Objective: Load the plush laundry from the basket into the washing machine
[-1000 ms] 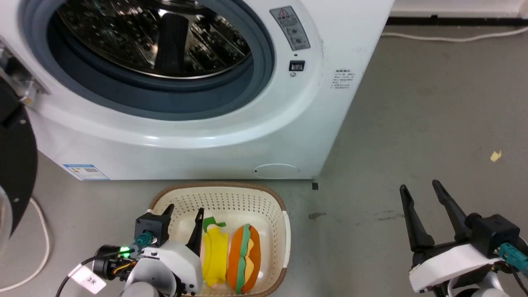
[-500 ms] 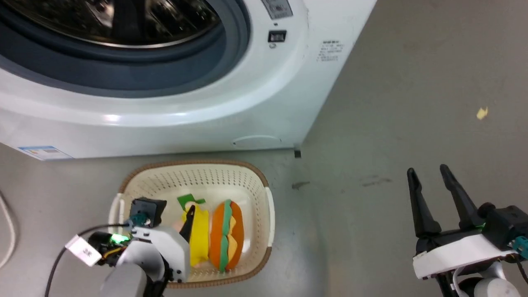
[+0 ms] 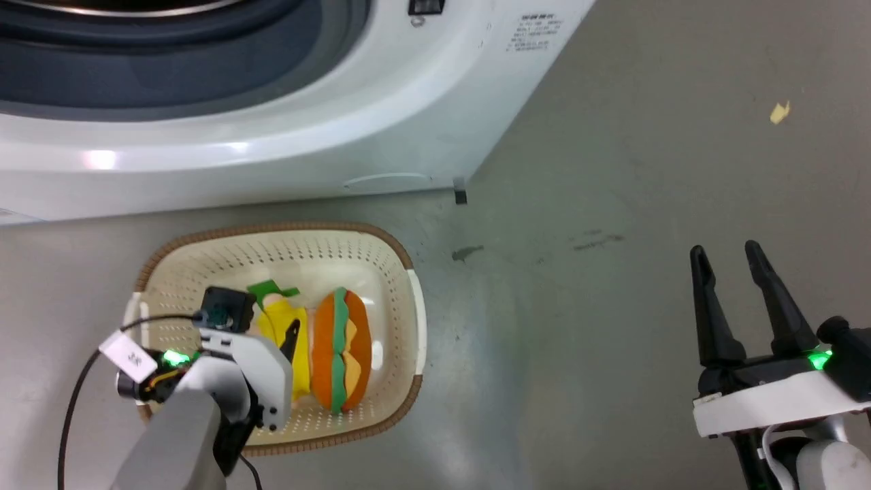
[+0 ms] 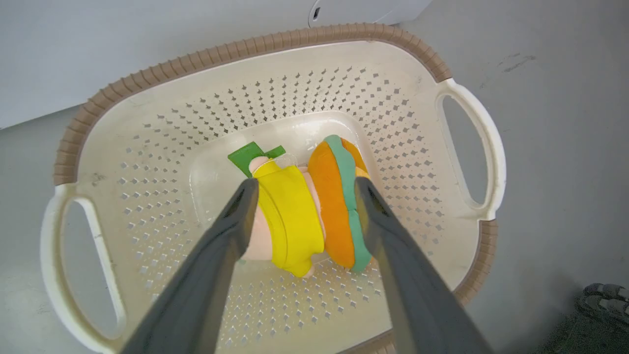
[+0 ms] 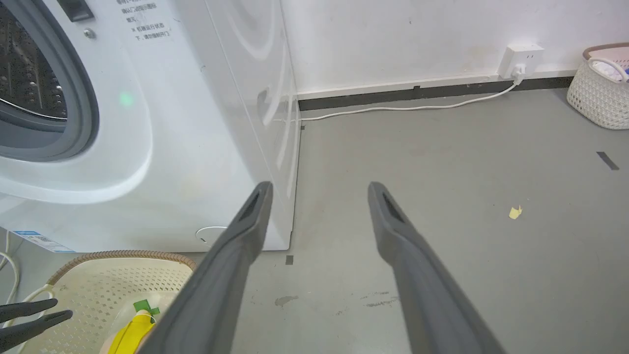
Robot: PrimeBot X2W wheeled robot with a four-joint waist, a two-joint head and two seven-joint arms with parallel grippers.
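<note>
While figure (image 4: pixel 290 216) and burger (image 4: pixel 336 206) lie in basket (image 4: pixel 162 123), none loaded into washer (image 3: pixel 272 156) yet; left tool (image 4: pixel 304 183) open over both, no grip; right tool (image 5: pixel 319 189) open, empty, aside.

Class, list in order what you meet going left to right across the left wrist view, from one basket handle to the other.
one white plastic basket handle → one dark gripper finger → pinkish plush figure in yellow clothing → orange plush hamburger → the other dark gripper finger → the other white plastic basket handle
</note>
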